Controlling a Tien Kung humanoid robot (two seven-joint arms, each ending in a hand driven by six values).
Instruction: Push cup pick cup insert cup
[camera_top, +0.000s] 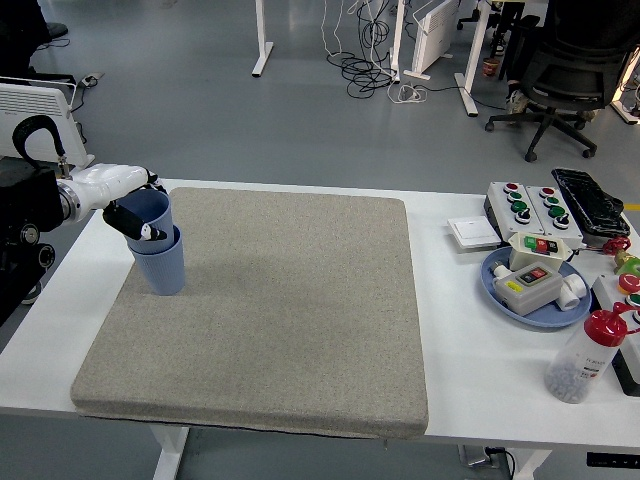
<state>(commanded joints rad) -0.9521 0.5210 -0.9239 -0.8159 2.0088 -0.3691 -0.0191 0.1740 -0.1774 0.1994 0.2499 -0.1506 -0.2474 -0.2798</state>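
Note:
Two blue cups are nested at the left edge of the grey mat. The lower cup stands upright on the mat. The upper cup sits partly inside it, leaning slightly left, with only its rim and upper wall showing. My left hand, white with dark fingertips, comes in from the left edge and is curled around the upper cup's rim. The right arm does not appear in the head view.
On the white table to the right are a blue plate holding white plastic containers, a red-capped bottle, a white switch and a button panel. An office chair stands beyond the table.

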